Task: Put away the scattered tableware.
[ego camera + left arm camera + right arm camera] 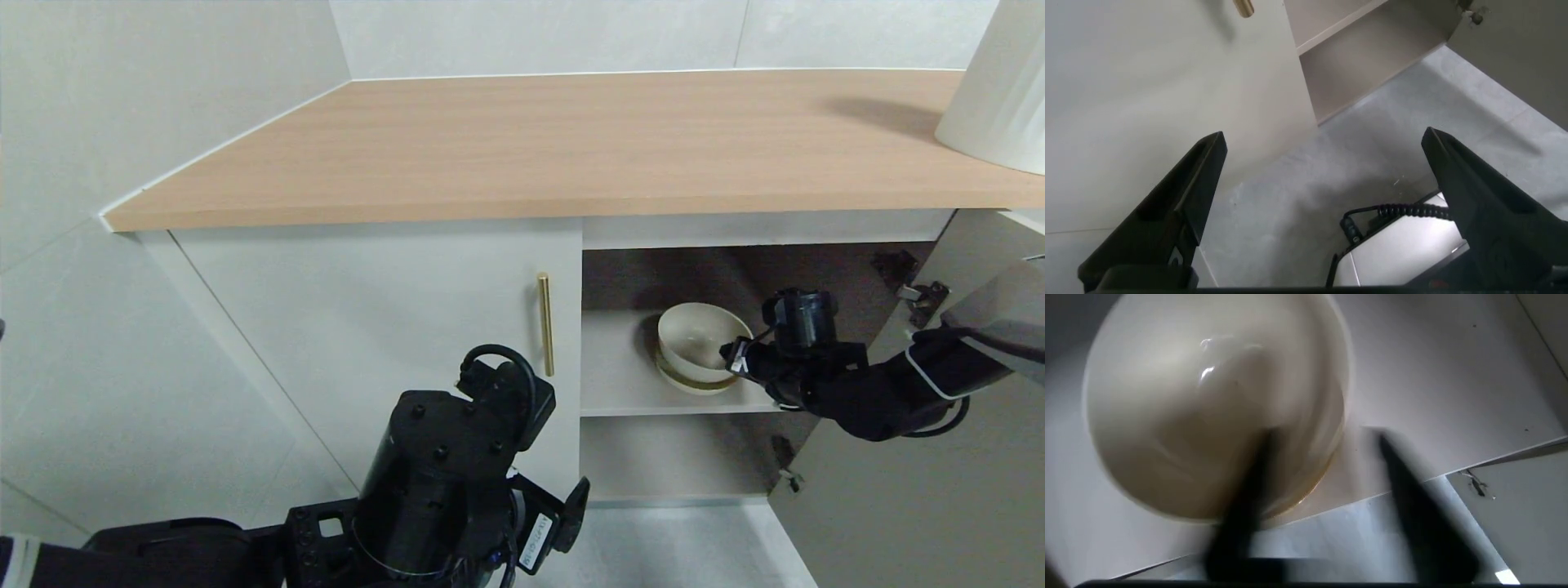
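Note:
A cream bowl sits on the upper shelf inside the open cabinet, on top of a gold-rimmed dish. My right gripper is at the bowl's right rim, open. One finger lies over the bowl's edge and the other outside it, with a wide gap between them. My left gripper hangs low in front of the closed left door, open and holding nothing, with the grey floor below it.
The right cabinet door stands swung open beside my right arm. A brass handle is on the closed left door. A white ribbed vessel stands at the right of the wooden countertop. The lower shelf is bare.

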